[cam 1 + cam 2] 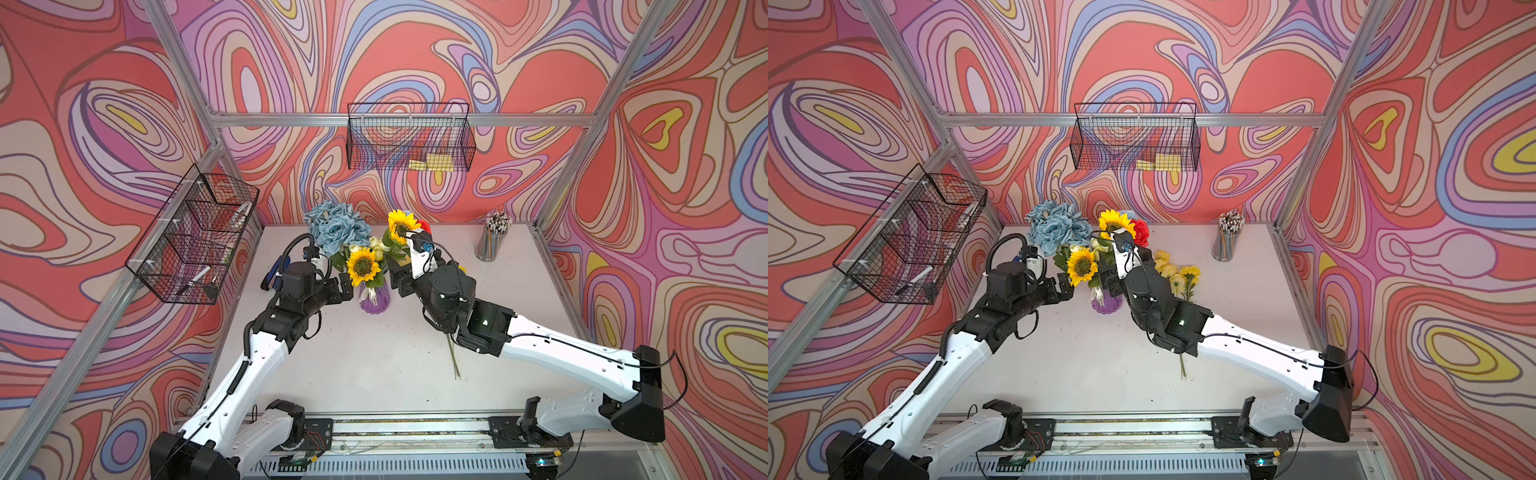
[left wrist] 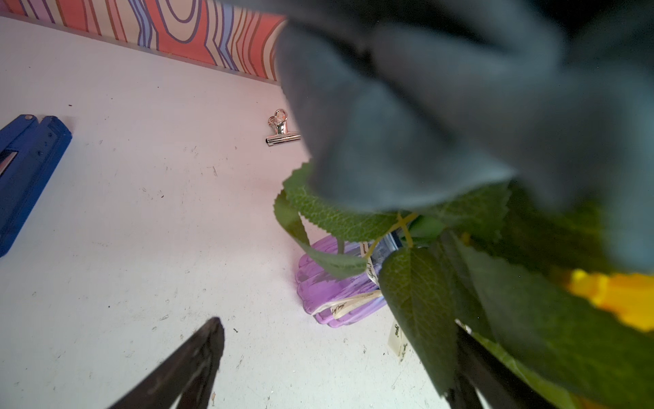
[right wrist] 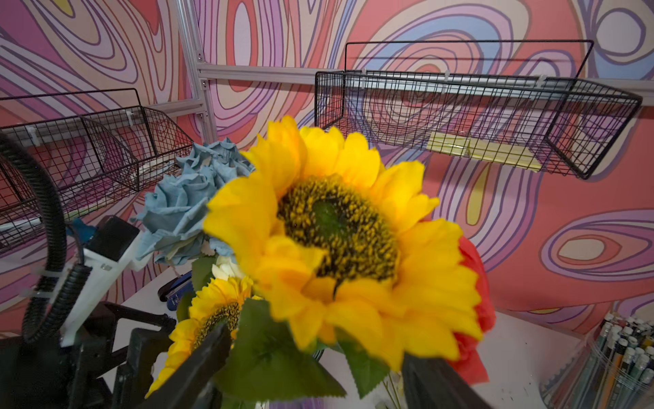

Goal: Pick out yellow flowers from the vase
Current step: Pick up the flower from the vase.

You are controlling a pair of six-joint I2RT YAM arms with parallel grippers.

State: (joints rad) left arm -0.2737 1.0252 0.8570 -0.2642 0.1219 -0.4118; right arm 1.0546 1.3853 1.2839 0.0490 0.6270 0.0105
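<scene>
I am reading nothing legible: the ribbon (image 2: 354,301) on the vase (image 2: 318,294) is carrying cursive lettering, too blurred to make out.

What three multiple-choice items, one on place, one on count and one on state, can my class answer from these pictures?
1. Where do the loose yellow roses lie?
A in a wall basket
B on the table
C in the pencil cup

2. How many sunflowers stand in the vase?
A one
B two
C four

3. The left gripper is:
A open and empty
B shut on a stem
C shut on the vase

Key:
1 B: a top view shows them lying flat on the white surface.
2 B: both top views show one low bloom and one taller.
3 A: in its wrist view the fingers stand wide apart, gripping nothing.
</scene>
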